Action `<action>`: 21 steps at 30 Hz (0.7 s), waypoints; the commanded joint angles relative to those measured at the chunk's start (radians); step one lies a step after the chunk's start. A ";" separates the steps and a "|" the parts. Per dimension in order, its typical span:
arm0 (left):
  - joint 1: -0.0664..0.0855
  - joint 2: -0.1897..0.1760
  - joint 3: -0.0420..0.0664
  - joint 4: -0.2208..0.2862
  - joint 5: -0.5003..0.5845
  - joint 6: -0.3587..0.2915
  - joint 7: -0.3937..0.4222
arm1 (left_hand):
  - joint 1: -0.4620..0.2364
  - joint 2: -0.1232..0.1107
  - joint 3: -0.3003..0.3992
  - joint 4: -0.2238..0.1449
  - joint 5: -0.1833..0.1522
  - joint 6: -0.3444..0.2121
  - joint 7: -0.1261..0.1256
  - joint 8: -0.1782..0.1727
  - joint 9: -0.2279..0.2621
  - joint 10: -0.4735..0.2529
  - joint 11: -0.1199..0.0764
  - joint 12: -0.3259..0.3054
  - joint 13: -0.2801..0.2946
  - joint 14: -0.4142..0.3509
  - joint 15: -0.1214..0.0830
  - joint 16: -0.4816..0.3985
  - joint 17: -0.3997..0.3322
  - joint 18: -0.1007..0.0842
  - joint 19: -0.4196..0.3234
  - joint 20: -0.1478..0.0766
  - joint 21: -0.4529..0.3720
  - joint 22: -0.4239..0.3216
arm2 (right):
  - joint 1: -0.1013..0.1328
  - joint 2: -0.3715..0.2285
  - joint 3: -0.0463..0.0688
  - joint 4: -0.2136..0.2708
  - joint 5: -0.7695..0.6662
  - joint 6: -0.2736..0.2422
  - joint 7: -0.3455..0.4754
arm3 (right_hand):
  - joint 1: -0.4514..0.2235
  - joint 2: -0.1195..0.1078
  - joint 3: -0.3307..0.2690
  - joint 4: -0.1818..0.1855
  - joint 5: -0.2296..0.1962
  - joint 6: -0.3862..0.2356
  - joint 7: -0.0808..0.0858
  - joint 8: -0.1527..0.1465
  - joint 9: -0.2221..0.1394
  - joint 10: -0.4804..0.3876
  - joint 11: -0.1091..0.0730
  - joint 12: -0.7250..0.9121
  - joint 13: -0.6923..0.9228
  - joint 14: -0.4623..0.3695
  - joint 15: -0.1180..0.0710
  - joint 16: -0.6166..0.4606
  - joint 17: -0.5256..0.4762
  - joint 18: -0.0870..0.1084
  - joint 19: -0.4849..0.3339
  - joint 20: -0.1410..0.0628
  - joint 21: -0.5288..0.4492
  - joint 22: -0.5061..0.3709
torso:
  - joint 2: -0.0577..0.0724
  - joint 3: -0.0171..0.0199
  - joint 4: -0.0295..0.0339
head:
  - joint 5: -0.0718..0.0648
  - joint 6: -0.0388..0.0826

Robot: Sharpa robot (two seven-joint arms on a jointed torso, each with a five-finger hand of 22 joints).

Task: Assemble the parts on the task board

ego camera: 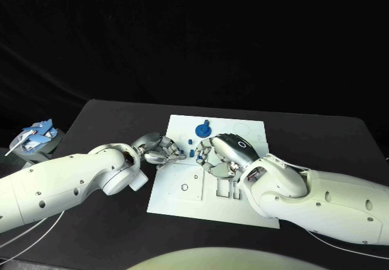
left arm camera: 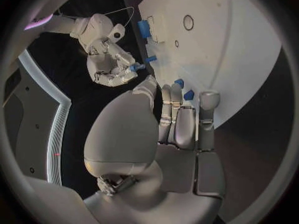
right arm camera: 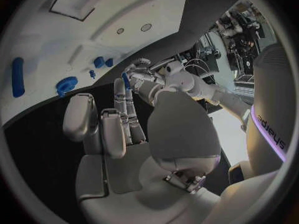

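Table (ego camera: 105,118): black, with the board in its middle. From where I drive, a small grey holder (ego camera: 36,140) of blue and white bits sits off at 9 o'clock, well apart from the work

Task board (ego camera: 182,199): white plate lying flat. The half toward 6 o'clock shows bare slots and holes, so I judge most of the seating is not yet done

Right hand (ego camera: 223,153): over the board's middle, fingers curled in. In the left wrist view it pinches a small blue part (left arm camera: 136,67) at its fingertips, off the board, so I read it as clamped on that part

Left hand (ego camera: 158,149): at the board's 9 o'clock edge, fingers reaching in toward the right hand and near it. I cannot tell whether it grips anything or only rests by the pegs

Blue gear (ego camera: 203,130): the largest part, flat on the board at 12 o'clock, just beyond the right hand. I cannot tell if it is seated on a post or merely laid there

Blue cylinder (right arm camera: 17,77): stands upright on the board near the gear and looks loose to me, so probably not yet placed

Small blue pegs (ego camera: 188,141): between the two hands, toward 11 o'clock of the board's middle, just beside the left fingertips. They seem to stand in the board, which I take as done

Stage: early to middle, by my judgement. The pinched part is not yet placed
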 commanded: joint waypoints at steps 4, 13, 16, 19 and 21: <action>0.002 -0.012 0.007 -0.015 0.109 -0.007 0.042 | 0.029 0.004 0.018 0.001 0.000 -0.002 -0.002 -0.007 -0.004 -0.009 0.003 -0.011 -0.003 -0.006 0.004 -0.005 -0.020 -0.009 -0.020 0.001 -0.011 -0.013 | 0.000 0.004 0.000 -0.012 -0.007 0.019 0.010 | 0.000 -0.002 0.002 0.006 0.003 0.008 0.001 0.003 0.001 0.008 0.000 -0.003 0.000 0.033 -0.009 -0.004 0.002 -0.012 0.006 0.000 0.001 0.020 | 0.000 -0.0024 0.0013 | -0.004 -0.002; 0.018 -0.025 0.025 -0.020 0.160 -0.029 0.070 | 0.043 0.005 0.027 0.000 0.000 -0.002 -0.001 -0.009 -0.006 -0.009 0.003 -0.014 -0.004 -0.005 0.005 -0.005 -0.014 -0.009 -0.020 0.001 -0.012 -0.012 | -0.003 0.019 -0.002 -0.035 -0.022 0.043 0.008 | 0.011 0.004 0.007 0.000 0.006 0.012 -0.001 0.006 0.003 0.011 -0.002 -0.006 0.001 0.033 -0.010 -0.005 0.000 -0.014 0.011 -0.001 0.009 0.026 | 0.000 -0.0006 0.0018 | 0.002 -0.005; 0.021 -0.026 0.026 -0.020 0.165 -0.032 0.073 | 0.043 0.005 0.027 0.000 0.000 -0.002 -0.001 -0.009 -0.006 -0.009 0.003 -0.014 -0.004 -0.005 0.005 -0.005 -0.014 -0.009 -0.020 0.001 -0.012 -0.012 | -0.004 0.021 -0.003 -0.040 -0.029 0.052 0.005 | 0.013 0.005 0.008 0.000 0.007 0.014 -0.002 0.007 0.004 0.012 -0.002 -0.007 0.001 0.033 -0.011 -0.004 0.000 -0.016 0.015 -0.001 0.017 0.031 | 0.000 -0.0015 0.0003 | 0.003 -0.006; 0.023 -0.026 0.027 -0.021 0.168 -0.035 0.076 | 0.043 0.004 0.027 0.000 0.000 -0.002 -0.001 -0.009 -0.006 -0.009 0.003 -0.014 -0.004 -0.004 0.005 -0.004 -0.011 -0.009 -0.020 0.001 -0.011 -0.011 | -0.004 0.023 -0.004 -0.043 -0.037 0.063 0.000 | 0.013 0.005 0.008 0.000 0.007 0.014 -0.002 0.007 0.004 0.012 -0.002 -0.007 0.001 0.033 -0.011 -0.004 0.000 -0.016 0.015 -0.001 0.017 0.031 | -0.001 -0.0016 0.0004 | 0.003 -0.006; 0.024 -0.027 0.028 -0.023 0.171 -0.038 0.080 | 0.043 0.004 0.027 0.000 0.000 -0.002 -0.001 -0.009 -0.006 -0.009 0.003 -0.014 -0.004 -0.004 0.005 -0.004 -0.011 -0.009 -0.020 0.001 -0.011 -0.011 | -0.005 0.024 -0.004 -0.045 -0.047 0.072 -0.003 | 0.013 0.005 0.008 0.000 0.007 0.015 -0.002 0.008 0.005 0.013 -0.003 -0.007 0.001 0.033 -0.011 -0.005 0.000 -0.016 0.015 -0.001 0.017 0.032 | -0.001 -0.0011 0.0014 | 0.004 -0.008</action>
